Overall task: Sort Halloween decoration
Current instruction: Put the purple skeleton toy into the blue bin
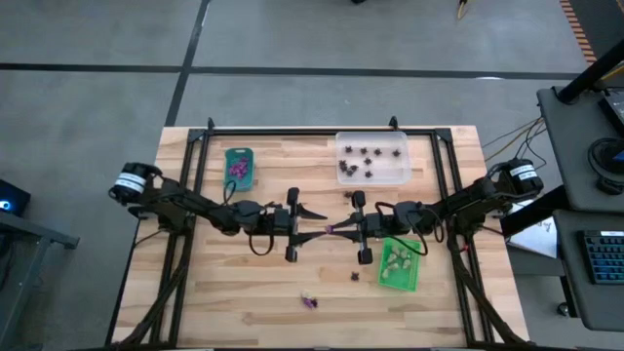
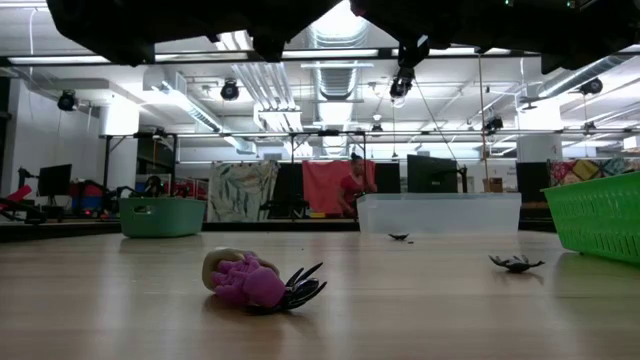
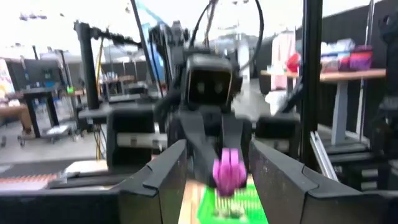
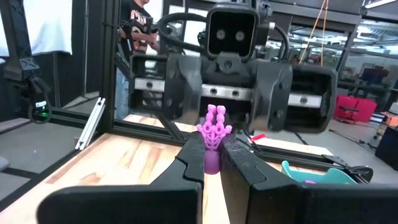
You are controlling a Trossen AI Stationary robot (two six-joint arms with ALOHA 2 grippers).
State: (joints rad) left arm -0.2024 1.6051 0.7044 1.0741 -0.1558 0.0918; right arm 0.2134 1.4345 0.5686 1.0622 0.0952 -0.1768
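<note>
Above the table's middle, my right gripper (image 1: pixel 341 226) is shut on a purple trinket (image 4: pixel 213 127), a Halloween decoration. Facing it from the left, my left gripper (image 1: pixel 316 222) is open. In the left wrist view its fingers (image 3: pixel 169 174) stand on either side of the purple trinket (image 3: pixel 228 175) without touching it. A small cluster of loose trinkets (image 1: pixel 309 301), purple, cream and black, lies on the wood near the front edge. One black trinket (image 1: pixel 355 276) lies beside the green tray. My right gripper pinches the purple trinket's lower part (image 4: pixel 212 163) between its two fingers, near their free ends. The fingers (image 4: pixel 194 155) come roughly level from the table's right. The trinket stands upright, its branched top above the fingers, lifted clear of the table.
A teal tray (image 1: pixel 240 166) with purple pieces sits at the far left. At the far middle is a clear tray (image 1: pixel 372 171) with black pieces. A bright green tray (image 1: pixel 399 278) with pale pieces sits right of centre. A black metal frame (image 1: pixel 195 175) borders the table.
</note>
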